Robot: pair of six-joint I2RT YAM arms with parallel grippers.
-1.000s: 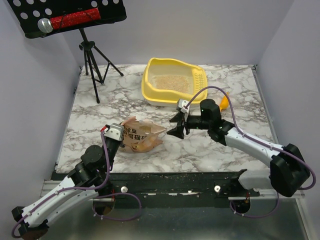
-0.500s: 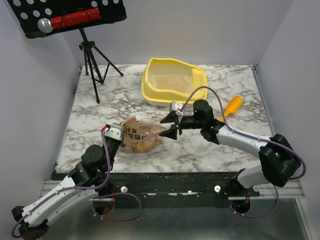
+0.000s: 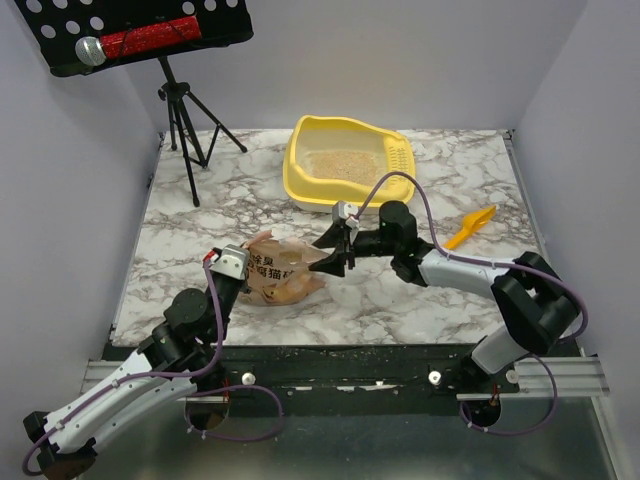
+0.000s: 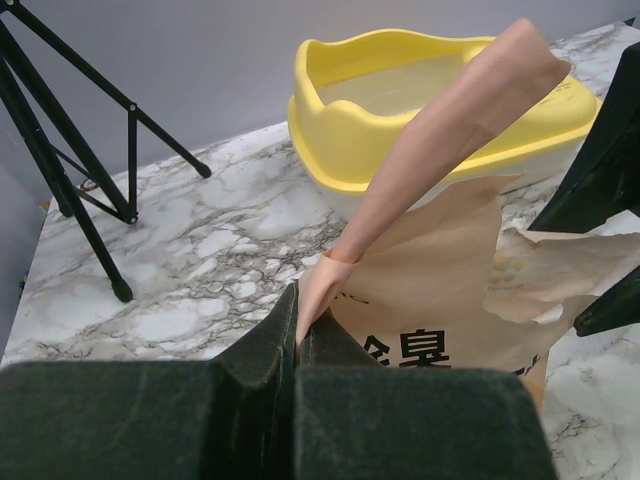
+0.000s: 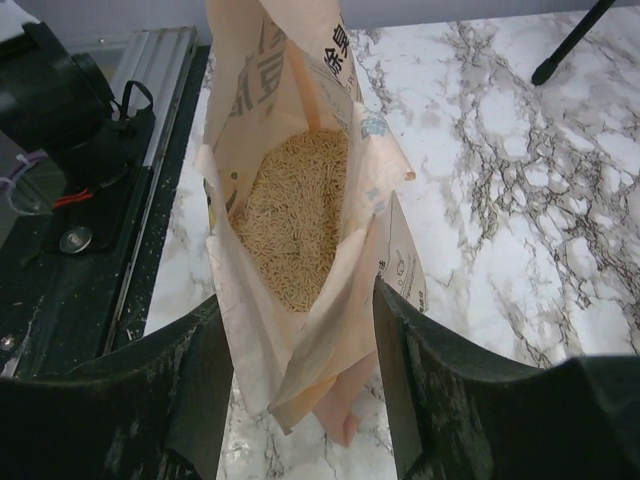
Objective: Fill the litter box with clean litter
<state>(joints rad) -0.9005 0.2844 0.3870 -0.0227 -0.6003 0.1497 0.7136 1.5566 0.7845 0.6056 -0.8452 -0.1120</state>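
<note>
The yellow litter box [image 3: 300,180] stands at the back centre with a layer of clean litter [image 3: 340,165] in it; the left wrist view shows its rim [image 4: 330,150] too. A tan-pink printed bag [image 3: 282,275] lies on the marble in front, its mouth facing right. More clean litter [image 5: 295,210] fills the bag. My left gripper [image 3: 232,268] is shut on the bag's left edge [image 4: 325,285]. My right gripper [image 5: 297,330] is open, its fingers [image 5: 425,370] on either side of the bag's mouth.
A yellow-orange scoop [image 3: 470,228] lies on the marble behind my right arm. A black tripod [image 3: 185,130] stands at the back left under a perforated tray holding a red microphone [image 3: 135,40]. Walls close in both sides. A black rail [image 3: 350,360] runs along the near edge.
My right arm has reached left until its fingers stand on either side of the bag's mouth, and its jaws have narrowed slightly. The scoop now shows fully. The left gripper has not moved.
</note>
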